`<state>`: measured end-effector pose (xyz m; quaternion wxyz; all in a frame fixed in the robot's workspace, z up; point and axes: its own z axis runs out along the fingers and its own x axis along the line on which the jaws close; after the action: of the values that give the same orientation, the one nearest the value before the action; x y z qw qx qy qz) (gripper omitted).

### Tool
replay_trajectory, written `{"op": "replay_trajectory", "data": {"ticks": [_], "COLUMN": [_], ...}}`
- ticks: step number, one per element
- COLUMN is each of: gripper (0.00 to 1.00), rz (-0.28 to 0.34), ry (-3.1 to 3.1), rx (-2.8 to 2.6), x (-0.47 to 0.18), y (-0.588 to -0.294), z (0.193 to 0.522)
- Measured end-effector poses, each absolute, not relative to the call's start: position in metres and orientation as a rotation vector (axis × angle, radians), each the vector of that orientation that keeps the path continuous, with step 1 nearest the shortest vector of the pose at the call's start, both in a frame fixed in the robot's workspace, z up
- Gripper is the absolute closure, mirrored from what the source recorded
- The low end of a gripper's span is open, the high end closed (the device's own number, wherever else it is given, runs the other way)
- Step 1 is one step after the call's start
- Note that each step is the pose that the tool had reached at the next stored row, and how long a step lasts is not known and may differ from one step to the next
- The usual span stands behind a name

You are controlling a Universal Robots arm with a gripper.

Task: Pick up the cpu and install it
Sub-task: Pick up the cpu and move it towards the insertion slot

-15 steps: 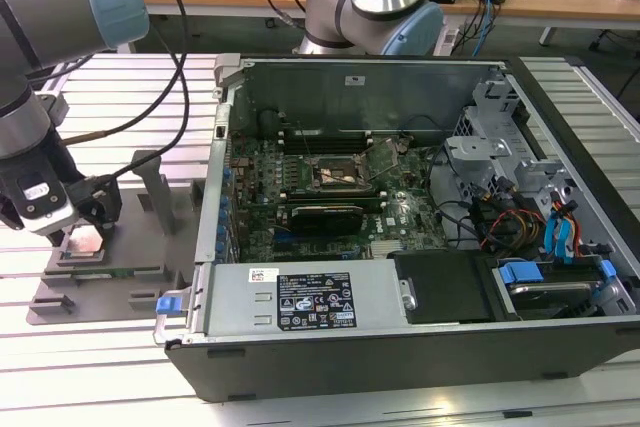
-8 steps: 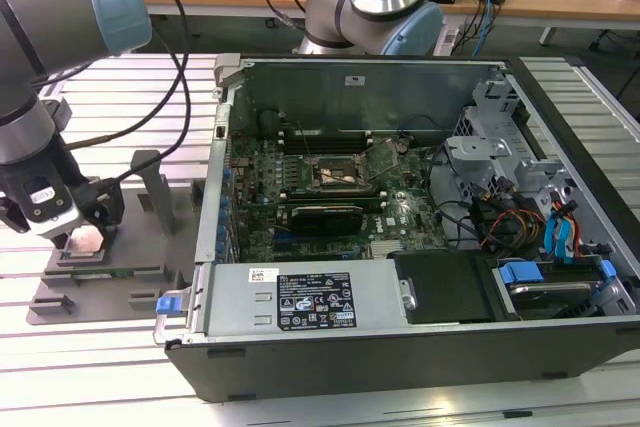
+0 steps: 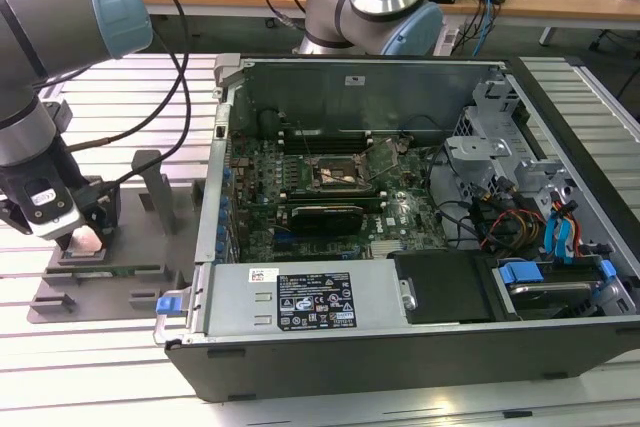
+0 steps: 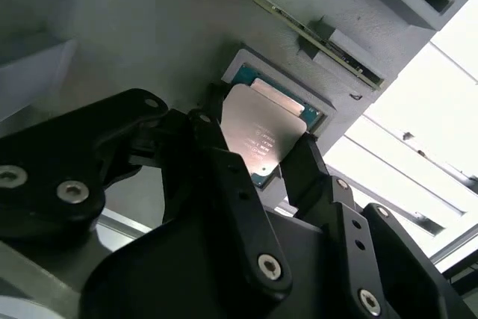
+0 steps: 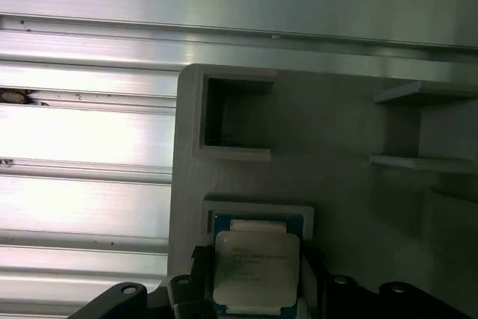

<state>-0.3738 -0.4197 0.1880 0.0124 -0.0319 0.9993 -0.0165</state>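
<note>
In the exterior view the gripper (image 3: 82,237) is down on the grey tray fixture (image 3: 110,277) at the exterior view's left, well apart from the open computer case (image 3: 420,247). In the second wrist view the black fingers (image 4: 213,136) press in on two opposite edges of the cpu (image 4: 261,128). In the first wrist view the cpu (image 5: 256,267) sits in the tray fixture's (image 5: 246,147) square recess, silver top up.

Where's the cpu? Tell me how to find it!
Look beside the big open computer case, on the exterior view's left, for the flat grey tray. In its square pocket, under the gripper, lies the cpu. It's the only shiny silver square there; everything around it is dull grey plastic.
</note>
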Motion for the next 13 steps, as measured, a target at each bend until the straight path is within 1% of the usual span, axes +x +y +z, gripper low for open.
{"op": "replay_trajectory", "data": {"ticks": [10,13], "gripper": [0.45,0.45], "rz": [-0.051,-0.051], "ry": [3.114,3.114], "rx": [-0.100,-0.100], "x": [-0.3736,-0.3735], "y": [-0.4198,-0.4198], "z": [0.1876,0.1935]}}
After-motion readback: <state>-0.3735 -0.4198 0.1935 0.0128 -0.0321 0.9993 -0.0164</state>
